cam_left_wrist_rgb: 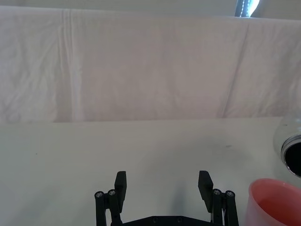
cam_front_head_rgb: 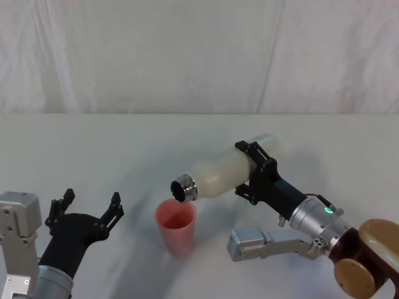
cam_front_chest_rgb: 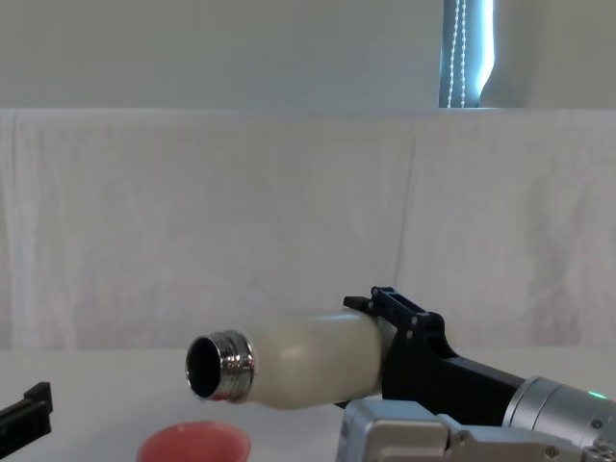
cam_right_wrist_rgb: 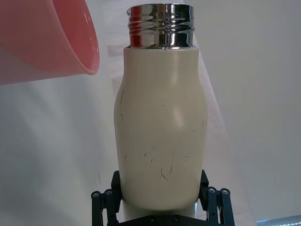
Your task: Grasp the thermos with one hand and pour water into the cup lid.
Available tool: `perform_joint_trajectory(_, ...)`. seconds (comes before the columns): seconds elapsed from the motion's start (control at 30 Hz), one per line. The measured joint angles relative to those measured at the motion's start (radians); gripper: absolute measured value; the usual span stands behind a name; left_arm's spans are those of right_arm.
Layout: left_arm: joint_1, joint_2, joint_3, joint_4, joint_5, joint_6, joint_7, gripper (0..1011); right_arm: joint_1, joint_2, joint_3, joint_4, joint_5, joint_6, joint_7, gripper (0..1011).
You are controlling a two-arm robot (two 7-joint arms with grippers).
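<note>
The left hand [cam_front_head_rgb: 87, 208] rests near the front left corner of the white surface [cam_front_head_rgb: 93, 143], its black fingers [cam_left_wrist_rgb: 120, 181] spread wide apart with nothing between them. Just to its right the pink cup lid [cam_front_head_rgb: 176, 225] stands upright on the surface, toward the front edge and near the middle. Above it the cream-white thermos [cam_front_head_rgb: 230, 171] is tipped almost level, its open chrome neck [cam_front_head_rgb: 184, 187] hanging over the cup lid's far rim without touching it; no stream of water can be made out. The right hand [cam_front_head_rgb: 254, 173] reaches in from the front right corner and has its two black fingers [cam_right_wrist_rgb: 210, 197] clamped on either side of the thermos body, near its base.
</note>
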Motion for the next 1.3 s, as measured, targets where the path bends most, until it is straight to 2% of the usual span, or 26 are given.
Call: perform_joint_trajectory(1.3, 0.0, 0.0, 0.0, 0.0, 0.0, 0.0, 0.0, 1001, 0.026, 0.009, -0.045, 0.006, -0.06, 0.016, -0.041, 951)
